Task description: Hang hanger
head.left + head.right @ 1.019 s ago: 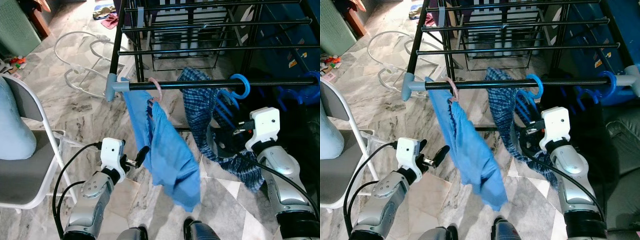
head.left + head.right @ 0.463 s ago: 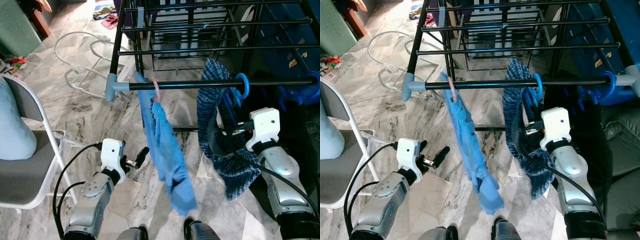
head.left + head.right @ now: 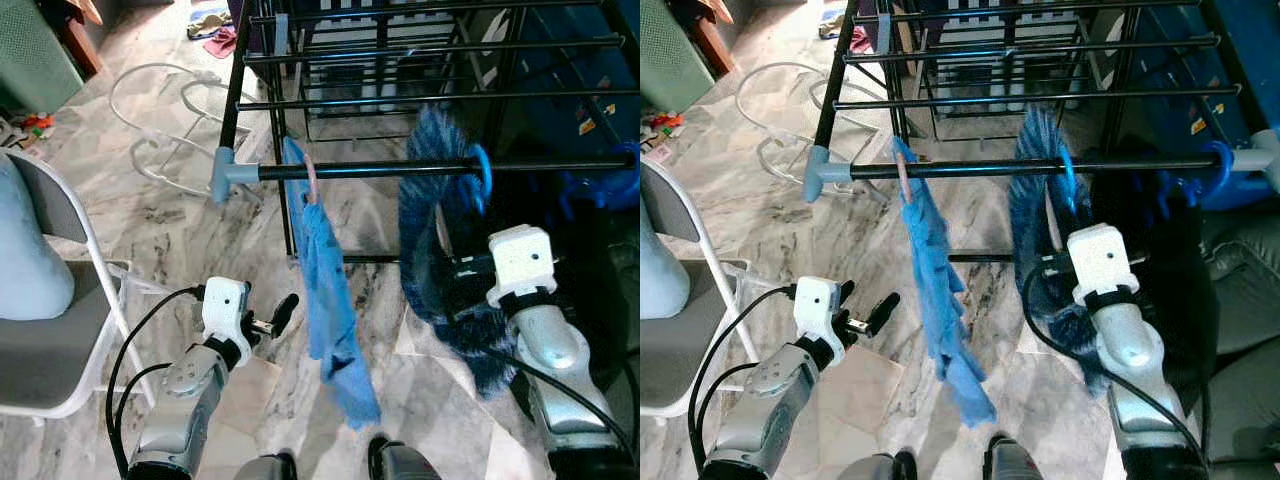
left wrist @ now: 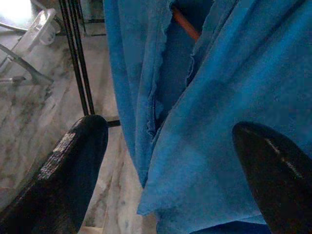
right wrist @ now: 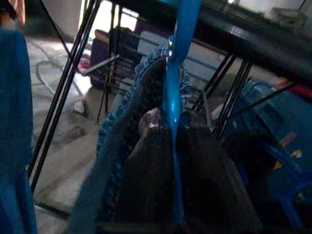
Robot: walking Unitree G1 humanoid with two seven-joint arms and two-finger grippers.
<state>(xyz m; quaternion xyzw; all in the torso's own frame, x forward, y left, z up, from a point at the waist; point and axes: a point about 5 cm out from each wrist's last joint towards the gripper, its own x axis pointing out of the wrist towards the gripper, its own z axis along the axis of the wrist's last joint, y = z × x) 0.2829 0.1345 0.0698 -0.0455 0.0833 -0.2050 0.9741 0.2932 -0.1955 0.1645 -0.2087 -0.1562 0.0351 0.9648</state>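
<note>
Rack rail (image 3: 380, 170), blue hanger (image 5: 176, 73) swung edge-on, right gripper (image 5: 168, 127) clamping.

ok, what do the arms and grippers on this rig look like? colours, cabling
Both arms are jointed silver metal ending in a white boxy wrist block. The left gripper has two long black fingers with rounded glossy tips; black cables loop from its wrist block back down the forearm. The right gripper has matching black fingers, with a black cable along that arm.

blue garment (image 3: 937, 290) and checked garment (image 3: 1035, 190) on black rail (image 3: 980, 167)
</note>
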